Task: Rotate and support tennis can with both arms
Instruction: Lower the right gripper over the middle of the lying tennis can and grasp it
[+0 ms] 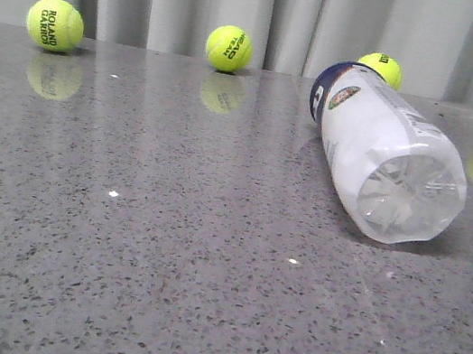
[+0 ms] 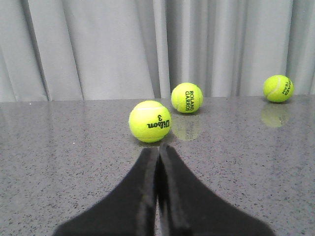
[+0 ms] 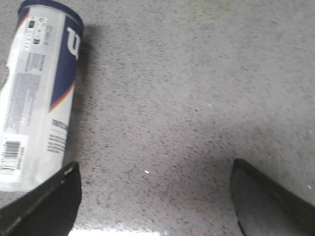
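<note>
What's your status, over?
Left hand shut, empty. Right hand open beside can. Can on its side, untouched. Ball ahead of left hand.

Light is bright and even on my table (image 1: 160, 246), which is glossy and reflects the balls (image 1: 55, 24). The can (image 1: 378, 156) throws a soft shadow. My fingers (image 3: 44, 204) look blurred.

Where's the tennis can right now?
Front view: the tennis can lies on its side on the table's right half, navy end toward the curtain, near a ball.
</note>
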Tool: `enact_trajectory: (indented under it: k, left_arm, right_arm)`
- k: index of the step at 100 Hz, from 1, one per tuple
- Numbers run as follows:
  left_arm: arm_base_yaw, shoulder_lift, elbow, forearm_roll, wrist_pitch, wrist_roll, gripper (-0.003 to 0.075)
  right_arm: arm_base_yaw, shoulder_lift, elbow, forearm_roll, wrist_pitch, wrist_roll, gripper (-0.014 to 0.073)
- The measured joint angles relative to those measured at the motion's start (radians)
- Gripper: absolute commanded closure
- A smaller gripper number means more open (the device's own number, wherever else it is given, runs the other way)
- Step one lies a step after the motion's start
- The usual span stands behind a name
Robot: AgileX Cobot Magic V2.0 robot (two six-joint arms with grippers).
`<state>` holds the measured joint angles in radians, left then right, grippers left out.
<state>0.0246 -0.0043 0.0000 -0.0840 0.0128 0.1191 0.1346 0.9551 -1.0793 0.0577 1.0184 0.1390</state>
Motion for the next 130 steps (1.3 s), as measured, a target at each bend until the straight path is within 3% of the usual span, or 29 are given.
enact_trajectory:
  k: [26, 47, 79, 130]
  left_arm:
    - [0.0, 0.0, 0.0, 0.0, 0.0, 0.0, 0.074]
    - [0.0, 0.0, 0.0, 0.0, 0.0, 0.0, 0.074]
    - [0.0, 0.0, 0.0, 0.0, 0.0, 0.0, 0.074]
    - [0.0, 0.0, 0.0, 0.0, 0.0, 0.0, 0.074]
  right_arm:
    - [0.175, 0.209, -0.165, 0.003, 0.036, 0.032, -0.0017]
    - [0.254, 0.405, -0.278, 0.008, 0.052, 0.092, -0.0017]
    - [0.292, 0.649, -0.396, 0.049, 0.039, 0.182, -0.0017]
    - [0.292, 0.793, -0.419, 0.08, 0.016, 0.247, -0.0017]
